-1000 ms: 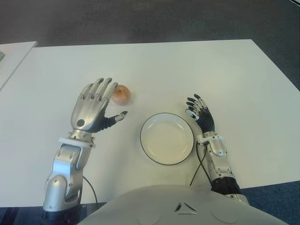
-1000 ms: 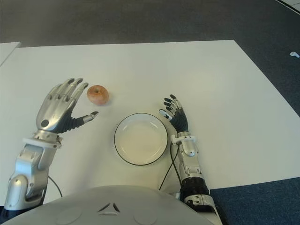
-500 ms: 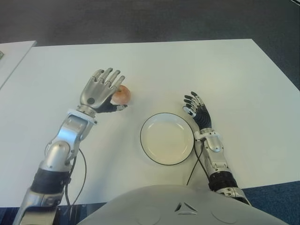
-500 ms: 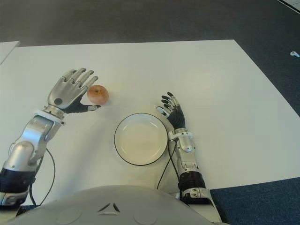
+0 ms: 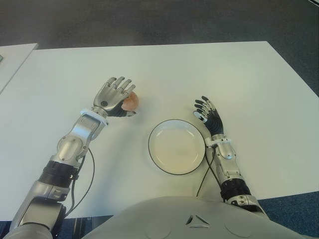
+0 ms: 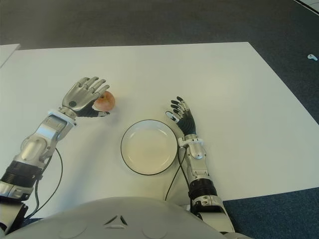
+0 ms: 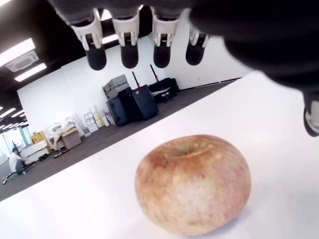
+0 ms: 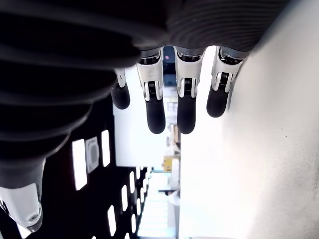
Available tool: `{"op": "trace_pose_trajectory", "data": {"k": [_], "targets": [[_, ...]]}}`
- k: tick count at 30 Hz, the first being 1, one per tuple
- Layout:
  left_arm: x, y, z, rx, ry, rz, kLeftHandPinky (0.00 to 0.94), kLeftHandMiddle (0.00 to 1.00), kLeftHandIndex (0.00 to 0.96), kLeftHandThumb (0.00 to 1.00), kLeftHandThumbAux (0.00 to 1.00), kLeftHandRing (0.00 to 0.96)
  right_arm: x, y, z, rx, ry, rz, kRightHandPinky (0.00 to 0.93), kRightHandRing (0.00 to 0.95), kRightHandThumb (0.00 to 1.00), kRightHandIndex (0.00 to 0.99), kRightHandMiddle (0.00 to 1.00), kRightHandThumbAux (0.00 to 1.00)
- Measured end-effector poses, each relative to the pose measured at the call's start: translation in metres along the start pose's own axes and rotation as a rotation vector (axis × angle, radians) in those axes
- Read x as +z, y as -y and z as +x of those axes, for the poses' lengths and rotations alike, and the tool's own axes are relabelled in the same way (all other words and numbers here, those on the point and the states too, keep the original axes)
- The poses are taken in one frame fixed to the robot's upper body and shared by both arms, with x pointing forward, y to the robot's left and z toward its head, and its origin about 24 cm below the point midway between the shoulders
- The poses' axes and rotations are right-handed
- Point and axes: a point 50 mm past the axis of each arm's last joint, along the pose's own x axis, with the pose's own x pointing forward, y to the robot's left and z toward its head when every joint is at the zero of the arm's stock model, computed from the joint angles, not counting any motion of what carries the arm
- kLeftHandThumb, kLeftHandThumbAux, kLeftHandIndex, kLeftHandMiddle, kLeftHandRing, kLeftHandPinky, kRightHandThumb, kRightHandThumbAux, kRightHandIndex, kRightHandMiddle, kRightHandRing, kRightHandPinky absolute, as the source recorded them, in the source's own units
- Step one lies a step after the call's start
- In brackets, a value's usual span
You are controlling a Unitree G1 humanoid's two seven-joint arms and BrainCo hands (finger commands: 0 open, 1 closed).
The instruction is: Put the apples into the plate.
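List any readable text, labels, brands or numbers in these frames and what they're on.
None readable.
Apple: bare skin, no sticker.
Plate: plain white with a dark rim, no mark.
Table: blank.
Left hand, open over the apple, and right hand, open beside the plate on its right: no lettering visible.
Boxes and cases in the room behind, seen in the left wrist view: any markings too small to read.
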Motion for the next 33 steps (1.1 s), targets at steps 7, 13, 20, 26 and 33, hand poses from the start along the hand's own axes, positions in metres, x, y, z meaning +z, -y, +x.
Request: {"op": "trace_pose_trajectory", "data": {"k": [7, 13, 20, 26, 33], "targets": [[0.0, 0.005, 0.009, -0.035, 0.008, 0.024, 0.0, 0.0, 0.001, 0.291, 0.319, 0.0, 0.0, 0.0, 0.002, 0.001, -0.002, 0.001, 0.184, 0.209, 0.141, 0.091, 0.225, 0.594], [0.002, 0.01, 0.014, -0.066, 0.013, 0.039, 0.0, 0.0, 0.0, 0.284, 0.314, 0.0, 0.0, -0.001, 0.003, 0.001, -0.004, 0.001, 0.188, 0.206, 0.134, 0.084, 0.221, 0.61], [0.004, 0.02, 0.019, -0.118, 0.021, 0.069, 0.0, 0.0, 0.0, 0.26, 0.3, 0.0, 0.0, -0.001, 0.003, 0.0, -0.003, 0.001, 0.18, 0.203, 0.143, 0.082, 0.217, 0.607], [0.004, 0.028, 0.023, -0.151, 0.021, 0.098, 0.0, 0.0, 0.0, 0.242, 0.285, 0.0, 0.0, -0.001, 0.004, 0.0, -0.003, 0.0, 0.178, 0.193, 0.146, 0.073, 0.208, 0.607], [0.002, 0.031, 0.029, -0.143, 0.02, 0.121, 0.0, 0.0, 0.0, 0.241, 0.282, 0.0, 0.0, -0.001, 0.004, 0.001, -0.003, -0.001, 0.183, 0.193, 0.133, 0.074, 0.206, 0.603]]}}
